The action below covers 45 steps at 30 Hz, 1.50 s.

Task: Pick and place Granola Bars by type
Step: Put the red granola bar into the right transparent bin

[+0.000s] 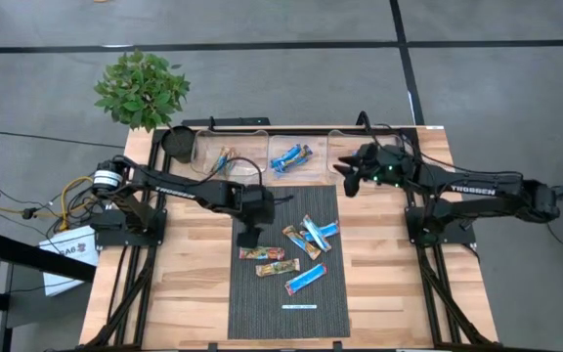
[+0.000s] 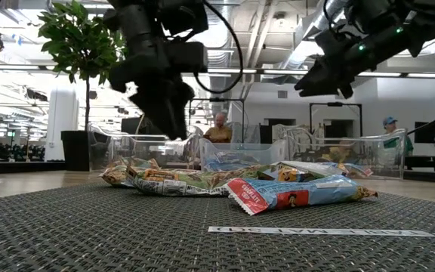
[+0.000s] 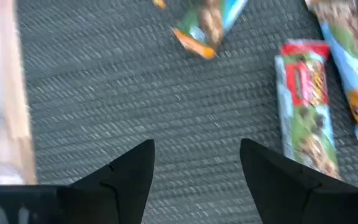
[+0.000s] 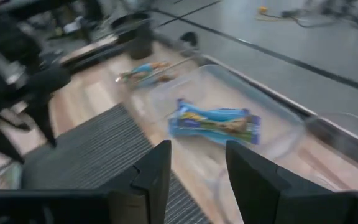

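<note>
Several granola bars lie flat on the dark mat: a green-and-red one (image 1: 262,253), a tan one (image 1: 272,267), an orange-and-blue one (image 1: 301,242) and three blue ones (image 1: 318,233) (image 1: 306,279). The low view shows them as a pile (image 2: 202,181). My left gripper (image 1: 247,235) (image 3: 197,146) hovers open above the mat, just left of the bars, holding nothing. My right gripper (image 1: 346,182) (image 4: 197,144) is open and empty, raised above the mat's far right corner. It faces the middle clear bin, where blue bars (image 4: 216,124) lie.
Three clear bins stand along the table's far edge: the left one (image 1: 225,156) holds bars, the middle one (image 1: 291,156) blue bars. A plant in a black pot is at the far left. A thin white strip (image 1: 299,306) lies near the mat's near edge.
</note>
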Available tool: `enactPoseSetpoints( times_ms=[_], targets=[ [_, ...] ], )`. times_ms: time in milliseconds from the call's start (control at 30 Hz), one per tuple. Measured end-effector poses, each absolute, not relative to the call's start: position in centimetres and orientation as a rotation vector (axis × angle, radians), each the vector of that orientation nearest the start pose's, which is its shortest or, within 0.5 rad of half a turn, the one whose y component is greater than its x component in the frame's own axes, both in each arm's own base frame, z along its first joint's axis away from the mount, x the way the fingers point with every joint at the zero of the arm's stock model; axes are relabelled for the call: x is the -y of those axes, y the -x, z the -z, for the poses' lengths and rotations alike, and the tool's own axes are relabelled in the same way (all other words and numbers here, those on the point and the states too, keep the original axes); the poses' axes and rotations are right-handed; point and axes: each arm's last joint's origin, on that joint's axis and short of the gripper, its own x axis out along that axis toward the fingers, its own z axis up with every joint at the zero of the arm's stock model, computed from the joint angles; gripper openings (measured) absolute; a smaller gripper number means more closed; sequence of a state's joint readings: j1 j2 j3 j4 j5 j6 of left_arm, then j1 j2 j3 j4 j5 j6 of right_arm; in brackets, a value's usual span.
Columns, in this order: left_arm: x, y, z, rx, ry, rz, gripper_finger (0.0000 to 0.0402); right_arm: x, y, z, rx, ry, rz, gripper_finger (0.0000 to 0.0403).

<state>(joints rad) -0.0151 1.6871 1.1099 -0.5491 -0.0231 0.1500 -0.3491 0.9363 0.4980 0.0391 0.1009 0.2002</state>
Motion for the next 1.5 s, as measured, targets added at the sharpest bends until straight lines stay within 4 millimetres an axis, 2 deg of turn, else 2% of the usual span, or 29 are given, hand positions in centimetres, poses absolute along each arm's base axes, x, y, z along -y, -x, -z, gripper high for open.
enactPoseSetpoints(
  times_ms=[333,633,800,1100,1367,1500],
  targets=[
    [5.5,-32.3,-19.4,-1.145,-0.223,0.103,0.0231,4.6,-19.4,-22.9,-0.377,-0.168,0.346,0.0137],
    [7.6,-31.8,-19.3,-1.153,-0.158,0.078,0.0231,3.5,-19.7,-22.9,-0.38,-0.165,0.293,0.0136],
    [9.0,-32.1,-17.2,-1.214,-0.161,0.09,0.0231,2.6,-19.8,-22.9,-0.38,-0.156,0.246,0.0133],
    [9.3,-32.5,-14.3,-1.293,-0.169,0.006,0.0231,1.5,-20.0,-23.0,-0.375,-0.146,0.195,0.0133],
    [9.3,-32.7,-14.1,-1.296,-0.155,-0.003,0.023,1.5,-20.0,-23.0,-0.372,-0.146,0.193,0.0133],
    [9.3,-32.7,-14.1,-1.296,-0.153,-0.001,0.0212,1.5,-20.0,-23.0,-0.372,-0.146,0.193,0.0132]
  ],
)
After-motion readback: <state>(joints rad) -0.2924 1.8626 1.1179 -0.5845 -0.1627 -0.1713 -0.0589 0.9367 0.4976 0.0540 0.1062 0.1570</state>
